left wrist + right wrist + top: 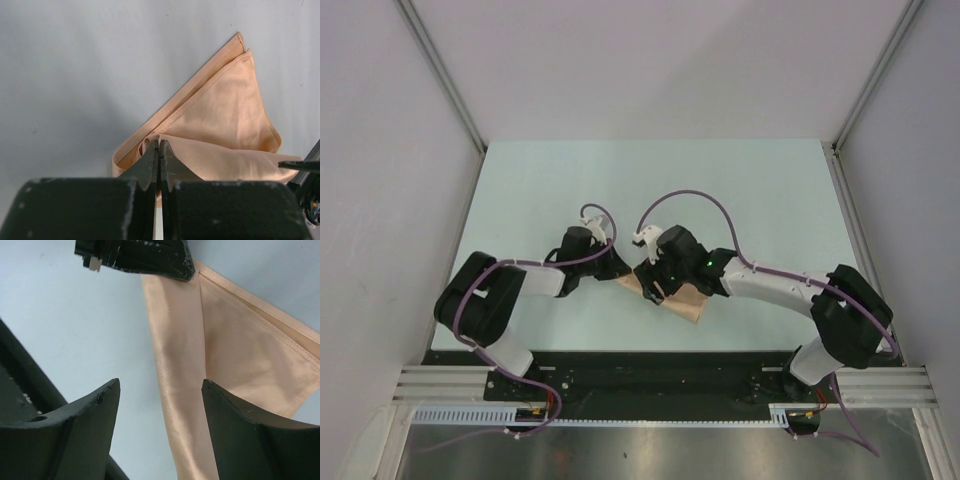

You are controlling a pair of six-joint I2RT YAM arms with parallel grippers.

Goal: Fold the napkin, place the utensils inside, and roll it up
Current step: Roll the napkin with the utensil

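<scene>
Napkin edge in left end effector

A fixed overhead camera, above and behind both arm bases, looks steeply down on the whole table, far enough off to take in the side walls. The left wrist camera sits just behind the left gripper, looking low and close across the napkin. The right wrist camera peers down through the right gripper, very near, sharing that napkin and the left gripper's tip.
</scene>
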